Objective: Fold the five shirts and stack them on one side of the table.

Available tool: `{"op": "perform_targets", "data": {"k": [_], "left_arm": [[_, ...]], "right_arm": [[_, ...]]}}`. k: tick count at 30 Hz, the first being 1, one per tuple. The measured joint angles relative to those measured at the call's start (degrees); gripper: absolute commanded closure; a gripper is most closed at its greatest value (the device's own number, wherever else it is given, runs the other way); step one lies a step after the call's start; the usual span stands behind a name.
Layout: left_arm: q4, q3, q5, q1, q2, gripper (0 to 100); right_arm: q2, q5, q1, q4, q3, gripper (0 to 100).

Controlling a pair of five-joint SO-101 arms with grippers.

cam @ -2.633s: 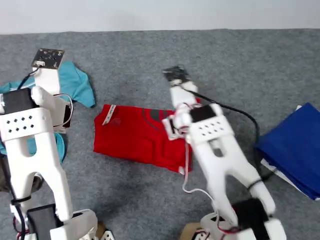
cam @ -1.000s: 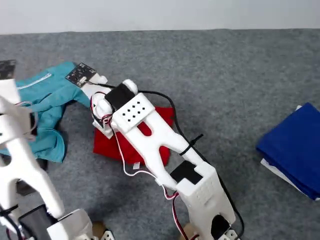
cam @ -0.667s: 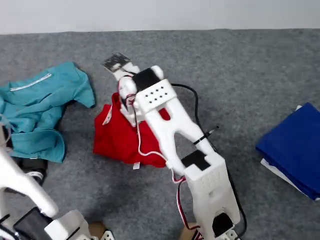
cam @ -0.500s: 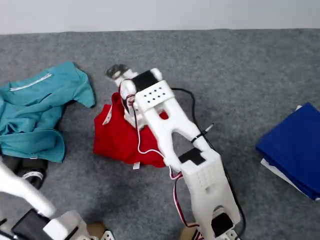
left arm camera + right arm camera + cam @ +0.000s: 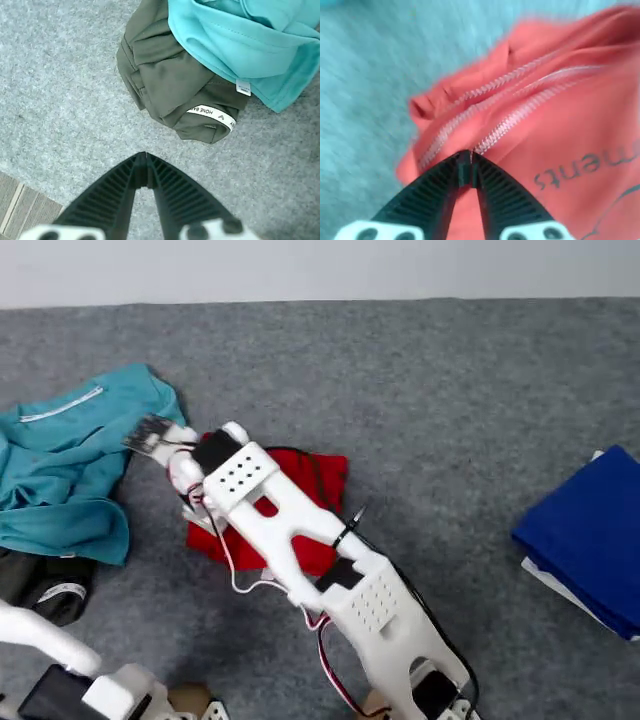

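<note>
**Jaws closed on both arms, a red hem pinched on the right**

The jaws of the left gripper (image 5: 146,167) are pressed tip to tip, and nothing is held between them. Just beyond those tips an olive shirt (image 5: 165,80) is seen in a crumpled heap, partly covered farther out by the teal shirt (image 5: 240,35). The jaws of the right gripper (image 5: 470,160) are likewise drawn together, and a stitched hem of the red shirt (image 5: 560,125) appears to be pinched at their tips, with the rest of the shirt spread below and beyond them.

Several failures can be expected from here. Only a narrow bite of hem seems to be held, so it could slip out if it is pulled against the rough grey table (image 5: 450,390). If both layers have been caught, the whole shirt could be dragged instead of folded. The teal shirt lies near the closed right jaws, so its edge could be snagged or bunched by any further travel that way. The blue stack (image 5: 590,535) lies well apart from both grippers and is judged safe.

As to pose, the left arm is kept low at the near edge, its wrist pointed down at the table. The right arm is stretched diagonally from its near base, low across the red shirt, much of which is hidden under it.
</note>
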Motion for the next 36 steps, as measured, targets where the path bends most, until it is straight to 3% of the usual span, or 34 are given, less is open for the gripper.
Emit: {"op": "perform_targets", "data": {"k": [9,14,20,31,36], "left_arm": [[0.0,0.0,-0.26,-0.09,0.0,100],[0.0,0.0,-0.26,-0.09,0.0,100],[-0.18,0.0,-0.26,-0.09,0.0,100],[-0.79,0.0,-0.26,-0.09,0.0,100],[-0.79,0.0,-0.26,-0.09,0.0,100]], "right_arm": [[0.0,0.18,1.14,2.55,-12.66,98.8],[0.26,0.26,2.37,10.64,-14.07,98.8],[4.22,0.26,2.11,11.08,-14.07,98.8],[13.71,0.35,-2.55,-3.52,-14.51,98.8],[13.8,0.35,-2.55,-3.87,-20.66,98.8]]}}
